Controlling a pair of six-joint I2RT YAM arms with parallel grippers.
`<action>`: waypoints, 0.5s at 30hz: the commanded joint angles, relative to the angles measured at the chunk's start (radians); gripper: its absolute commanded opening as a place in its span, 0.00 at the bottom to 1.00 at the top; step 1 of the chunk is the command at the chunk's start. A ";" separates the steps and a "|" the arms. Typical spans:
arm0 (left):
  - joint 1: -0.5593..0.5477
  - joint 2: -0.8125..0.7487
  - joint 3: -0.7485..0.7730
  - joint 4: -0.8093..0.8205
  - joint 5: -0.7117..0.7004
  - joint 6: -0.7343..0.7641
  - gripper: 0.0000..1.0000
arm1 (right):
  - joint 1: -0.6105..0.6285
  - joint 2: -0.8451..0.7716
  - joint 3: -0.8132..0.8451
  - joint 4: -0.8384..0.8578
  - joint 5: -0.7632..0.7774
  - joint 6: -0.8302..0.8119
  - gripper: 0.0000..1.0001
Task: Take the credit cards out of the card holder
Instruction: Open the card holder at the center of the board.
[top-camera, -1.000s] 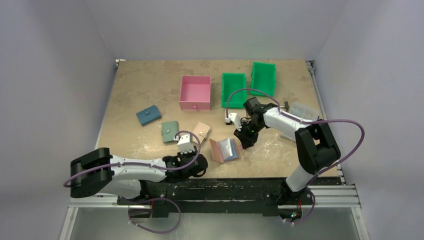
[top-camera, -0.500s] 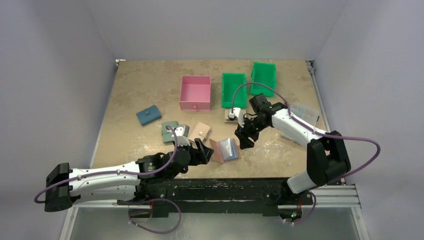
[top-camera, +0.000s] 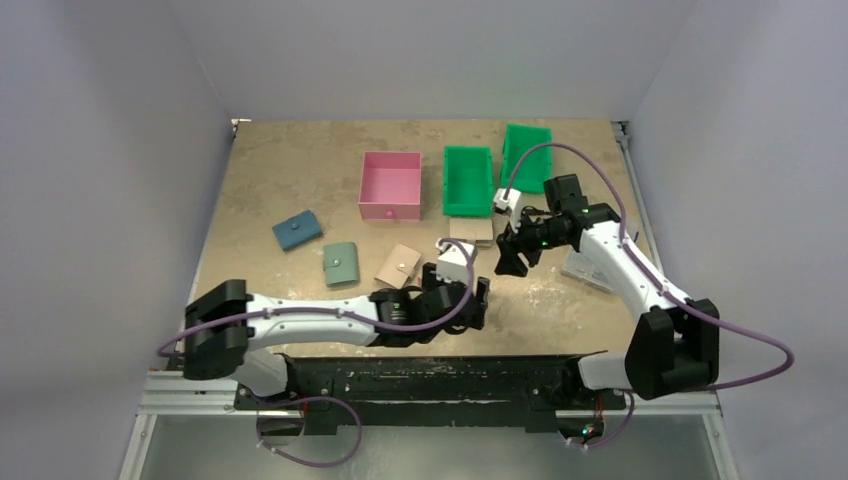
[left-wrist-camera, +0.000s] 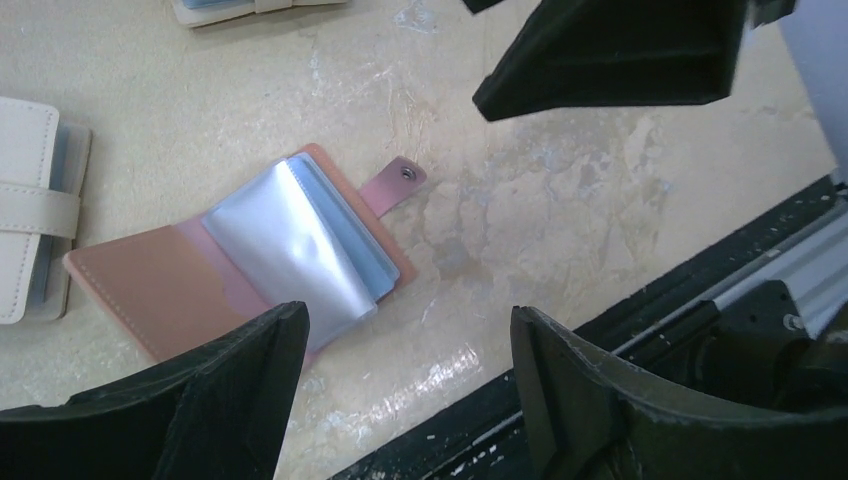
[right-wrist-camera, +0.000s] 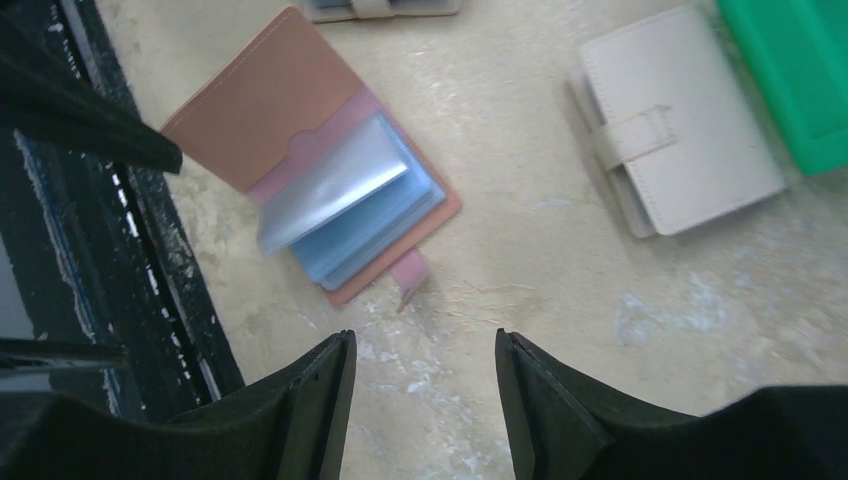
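**Q:** Where is the card holder (left-wrist-camera: 250, 270) lying, and which step are you working on?

**A:** It is lying open and face up on the surface (top-camera: 300, 170), close to the near edge and about midway across. In the overhead view the left wrist is hiding it. Its snap tab (left-wrist-camera: 405, 175) is resting flat on the surface, and a stack of clear sleeves (right-wrist-camera: 345, 195) is fanning up from the spine. By the look of it, you are standing between opening the holder and drawing out the first card.

**Q:** What are your fingers doing?

**A:** The left fingers (left-wrist-camera: 220, 400) are standing wide apart over the holder and gripping nothing. The right fingers (right-wrist-camera: 300, 410) are likewise spread and empty. They are hanging over bare surface off the holder's snap-tab side, touching nothing.

**Q:** Are the credit cards showing?

**A:** Not clearly. The sleeves are glinting silver and pale blue, and you cannot tell which pocket is carrying a card.

**Q:** What is the next move calling for?

**A:** Most likely one pair of fingers is pinning the leather cover flat. The other is pinching a card edge at a sleeve mouth and sliding it out along the pocket. The sleeves are looking floppy and slick, so a shallow, careful approach is probably serving you best. A beige wallet (right-wrist-camera: 680, 120) is lying beside the green bin (right-wrist-camera: 800, 70), well apart from the holder, and you are leaving it alone.
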 joint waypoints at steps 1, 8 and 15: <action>-0.021 0.149 0.163 -0.189 -0.135 0.006 0.78 | -0.069 -0.044 0.018 0.054 -0.038 0.048 0.60; -0.025 0.319 0.292 -0.282 -0.199 -0.020 0.77 | -0.109 -0.027 0.010 0.067 -0.018 0.064 0.60; -0.025 0.463 0.403 -0.409 -0.243 -0.066 0.71 | -0.112 -0.023 0.008 0.061 -0.018 0.055 0.60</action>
